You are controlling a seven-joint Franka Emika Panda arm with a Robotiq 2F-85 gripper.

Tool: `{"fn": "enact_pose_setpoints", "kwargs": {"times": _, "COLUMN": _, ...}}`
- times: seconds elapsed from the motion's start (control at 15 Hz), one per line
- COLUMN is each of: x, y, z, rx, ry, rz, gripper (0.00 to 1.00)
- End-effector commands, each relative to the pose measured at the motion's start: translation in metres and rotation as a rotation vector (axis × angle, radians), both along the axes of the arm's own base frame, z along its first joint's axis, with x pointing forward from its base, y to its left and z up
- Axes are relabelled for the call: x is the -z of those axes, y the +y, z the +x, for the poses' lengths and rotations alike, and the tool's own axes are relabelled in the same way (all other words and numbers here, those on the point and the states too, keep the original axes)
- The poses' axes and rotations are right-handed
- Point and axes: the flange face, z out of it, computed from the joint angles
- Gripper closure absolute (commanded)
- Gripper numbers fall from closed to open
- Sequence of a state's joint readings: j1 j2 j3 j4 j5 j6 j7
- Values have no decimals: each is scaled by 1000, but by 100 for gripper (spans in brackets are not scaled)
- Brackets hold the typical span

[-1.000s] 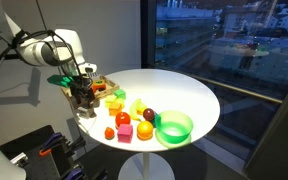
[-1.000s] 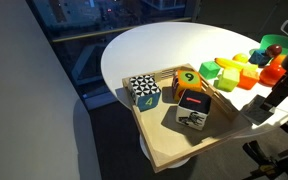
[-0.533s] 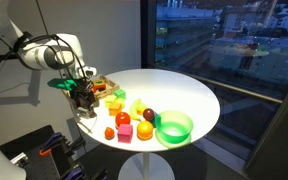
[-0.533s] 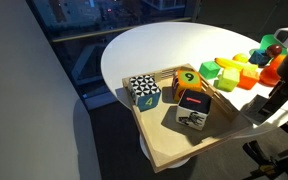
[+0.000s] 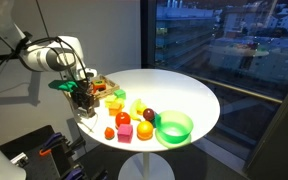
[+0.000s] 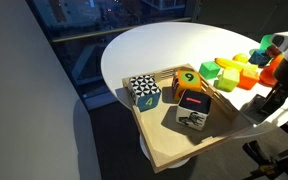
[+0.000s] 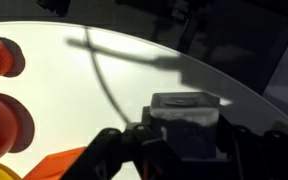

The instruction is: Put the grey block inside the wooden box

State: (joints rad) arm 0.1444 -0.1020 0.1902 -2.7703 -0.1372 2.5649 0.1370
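Partly closed, close by wooden box (image 6: 164,148), wrist downward

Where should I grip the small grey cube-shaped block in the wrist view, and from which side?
Take the grey block by its two flat, parallel side faces, coming down from above along the wrist camera's line. It lies square between the gripper fingers, so closing there should seat both pads flat. Whether they touch it is unclear.
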Motion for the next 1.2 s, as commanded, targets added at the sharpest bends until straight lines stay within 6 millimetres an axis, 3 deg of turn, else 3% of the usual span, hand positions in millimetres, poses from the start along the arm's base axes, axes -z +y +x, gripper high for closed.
{"fn": "enact_pose_setpoints", "kwargs": {"times": 0.0, "x": -14, "y": 4, "z": 3, "rx": 16, "ry": -23, "rz": -1, "gripper": 69}}
{"fn": "enact_pose_setpoints", "kwargs": {"times": 0.67, "x": -55, "y": 36, "z": 12, "rx": 20, "ry": -92, "rz": 51, "gripper": 69}}
{"fn": "enact_pose_setpoints", "kwargs": {"times": 1.13, "x": -85, "y": 67, "z": 33, "rx": 28, "ry": -150, "rz": 85, "gripper": 69}}
